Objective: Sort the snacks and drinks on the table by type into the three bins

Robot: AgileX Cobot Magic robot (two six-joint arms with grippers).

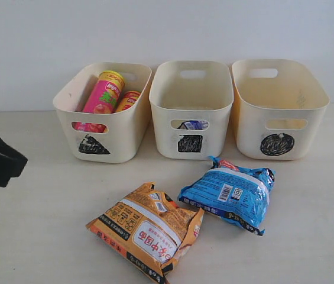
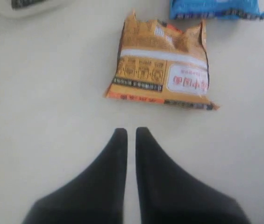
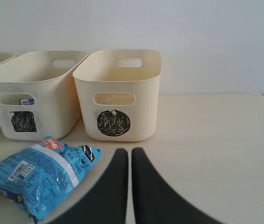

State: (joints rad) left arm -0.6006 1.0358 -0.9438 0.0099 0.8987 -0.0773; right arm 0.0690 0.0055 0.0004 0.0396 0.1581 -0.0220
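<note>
Three bins (image 1: 122, 127); two bags (image 1: 146, 228); two tubes (image 1: 103, 94).

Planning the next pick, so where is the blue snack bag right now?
In the exterior view the blue bag lies on the table, right of the orange bag, just before the square bin and circle bin.

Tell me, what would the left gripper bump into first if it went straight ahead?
Probably the crinkly orange snack bag, which lies straight ahead of the left gripper, though the gripper is well above the table.
</note>
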